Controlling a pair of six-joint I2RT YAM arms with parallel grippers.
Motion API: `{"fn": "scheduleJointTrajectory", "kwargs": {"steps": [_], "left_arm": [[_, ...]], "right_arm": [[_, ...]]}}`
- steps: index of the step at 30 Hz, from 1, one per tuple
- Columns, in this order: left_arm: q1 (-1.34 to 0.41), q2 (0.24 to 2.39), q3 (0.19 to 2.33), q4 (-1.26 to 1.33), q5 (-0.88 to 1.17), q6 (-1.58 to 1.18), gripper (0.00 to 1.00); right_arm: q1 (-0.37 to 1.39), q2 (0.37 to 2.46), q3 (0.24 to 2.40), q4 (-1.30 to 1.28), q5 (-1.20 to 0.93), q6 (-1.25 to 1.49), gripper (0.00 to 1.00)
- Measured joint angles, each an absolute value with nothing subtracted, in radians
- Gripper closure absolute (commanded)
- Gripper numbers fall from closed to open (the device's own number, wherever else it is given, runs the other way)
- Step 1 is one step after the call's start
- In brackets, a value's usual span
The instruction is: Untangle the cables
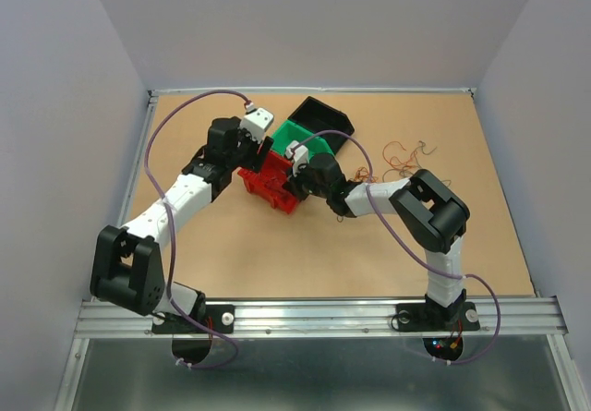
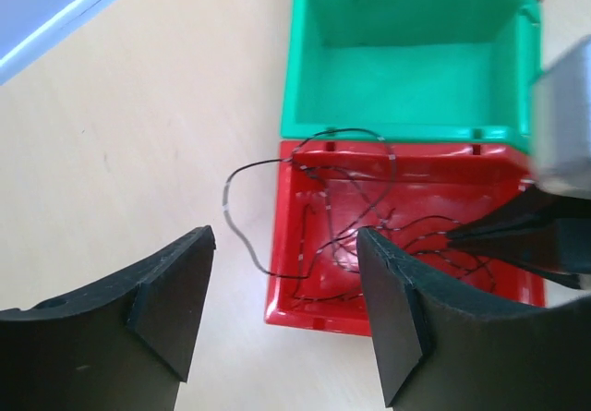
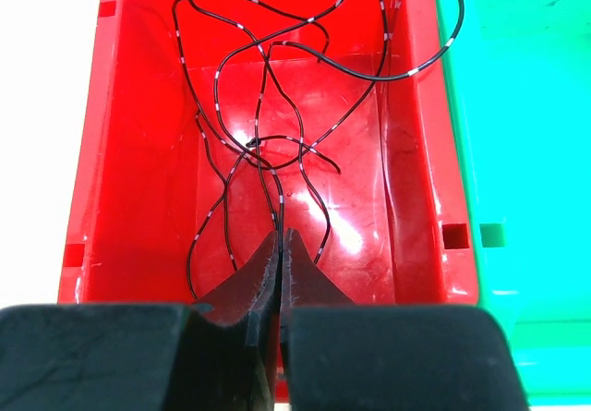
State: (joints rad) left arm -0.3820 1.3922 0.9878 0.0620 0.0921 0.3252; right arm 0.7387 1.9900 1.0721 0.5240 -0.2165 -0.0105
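My right gripper (image 3: 280,245) is pressed together inside a rectangular red plastic bin (image 3: 92,152). Its fingertips are pinched on a hair-thin black curly wire with pale bands (image 3: 261,140) that sprawls across the bin floor. One loop of that wire stands up in the air above the bin. My left gripper (image 2: 282,282) hovers above the same bin, jaws spread apart, holding nothing. A rectangular green plastic bin (image 2: 406,51) touches the red one. Thin orange-brown and red wires (image 1: 402,160) lie loose on the table, apart from the bins
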Motion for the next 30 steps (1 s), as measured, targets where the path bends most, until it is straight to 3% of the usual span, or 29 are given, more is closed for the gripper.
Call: {"fn": "scheduleJointTrajectory", "kwargs": {"steps": [5, 8, 11, 12, 15, 30], "left_arm": [[-0.33, 1.462, 1.003, 0.057, 0.073, 0.304, 0.35], [-0.316, 1.526, 1.012, 0.049, 0.072, 0.3, 0.46], [-0.307, 1.557, 1.013, 0.038, 0.078, 0.299, 0.67], [-0.306, 1.563, 1.013, 0.037, 0.079, 0.298, 0.81], [-0.305, 1.571, 1.018, 0.035, 0.081, 0.297, 1.0], [-0.352, 1.597, 1.029, 0.031, 0.192, 0.37, 1.0]], "right_arm": [[0.739, 1.99, 1.073, 0.524, -0.217, -0.01, 0.99], [0.739, 1.99, 1.073, 0.524, -0.217, -0.01, 0.99], [0.739, 1.99, 1.073, 0.524, -0.217, -0.01, 1.0], [0.739, 1.99, 1.073, 0.524, -0.217, -0.01, 0.99], [0.739, 1.99, 1.073, 0.524, -0.217, -0.01, 0.99], [0.739, 2.097, 1.237, 0.464, -0.209, 0.035, 0.99]]}}
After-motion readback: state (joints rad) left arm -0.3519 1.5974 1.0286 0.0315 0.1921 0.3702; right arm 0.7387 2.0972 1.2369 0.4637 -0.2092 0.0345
